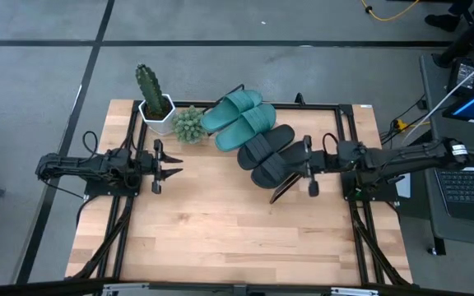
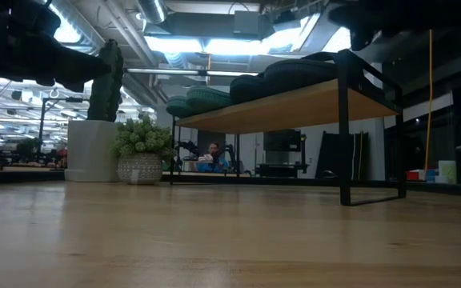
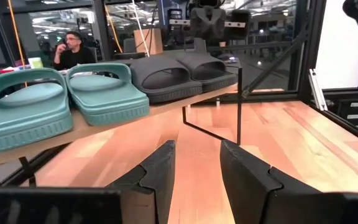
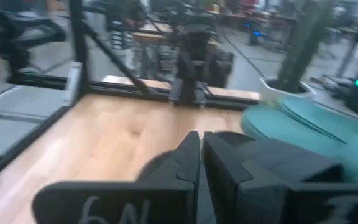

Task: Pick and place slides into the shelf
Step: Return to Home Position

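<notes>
Two teal slides (image 1: 241,115) and two black slides (image 1: 266,152) lie side by side, soles down, on the slanted light-wood shelf (image 3: 166,113), which stands on a thin black frame (image 3: 239,106). In the low view the shelf (image 2: 294,104) stands raised above the tabletop with the slides on top. My left gripper (image 1: 174,171) is open and empty, left of the shelf, its fingers (image 3: 160,168) pointing at it. My right gripper (image 1: 296,167) is shut at the right end of the black slides, beside the teal slides (image 4: 303,124) in its wrist view. My right gripper comes level from the table's right side with its fingers (image 4: 188,155) shut, right at the nearer black slide (image 1: 276,164). Whether the fingers touch the slide, I cannot tell.
A cactus in a white pot (image 1: 153,97) and a small green plant (image 1: 188,123) stand left of the shelf at the far edge. A black frame (image 1: 344,107) borders the tabletop. Bare wood (image 1: 229,238) lies toward the near edge. A person (image 3: 73,50) sits in the room beyond.
</notes>
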Controlling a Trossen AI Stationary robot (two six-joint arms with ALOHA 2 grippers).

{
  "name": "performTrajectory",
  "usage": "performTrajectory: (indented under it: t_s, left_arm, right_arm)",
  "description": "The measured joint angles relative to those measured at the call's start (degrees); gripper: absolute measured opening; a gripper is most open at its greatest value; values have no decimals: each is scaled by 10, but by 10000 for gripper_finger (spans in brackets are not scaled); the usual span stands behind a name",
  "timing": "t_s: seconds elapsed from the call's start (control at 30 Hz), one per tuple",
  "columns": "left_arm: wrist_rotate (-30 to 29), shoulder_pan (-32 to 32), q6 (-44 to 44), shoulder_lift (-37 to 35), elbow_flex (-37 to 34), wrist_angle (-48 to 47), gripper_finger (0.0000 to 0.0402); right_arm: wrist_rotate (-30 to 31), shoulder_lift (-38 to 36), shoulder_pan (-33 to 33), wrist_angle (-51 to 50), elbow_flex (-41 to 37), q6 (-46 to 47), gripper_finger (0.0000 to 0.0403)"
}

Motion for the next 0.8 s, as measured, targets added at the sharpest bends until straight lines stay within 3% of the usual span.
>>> performTrajectory:
  t_s: [0.13, 0.27, 0.33, 0.5, 0.8]
  left_arm:
    - [0, 0, -2, 0, 0, 0, 119]
    - [0, 0, -5, 0, 0, 0, 119]
    - [0, 0, -5, 0, 0, 0, 119]
    - [0, 0, -5, 0, 0, 0, 119]
    - [0, 0, -5, 0, 0, 0, 119]
  right_arm:
    - [-58, -36, 2, -31, 0, -4, 26]
    - [-64, -62, 21, -56, -6, -22, 26]
    - [-59, -81, 30, -58, -22, -35, 26]
    - [18, -164, 36, -57, -87, -31, 26]
    - [4, -300, 37, -36, -185, -30, 26]
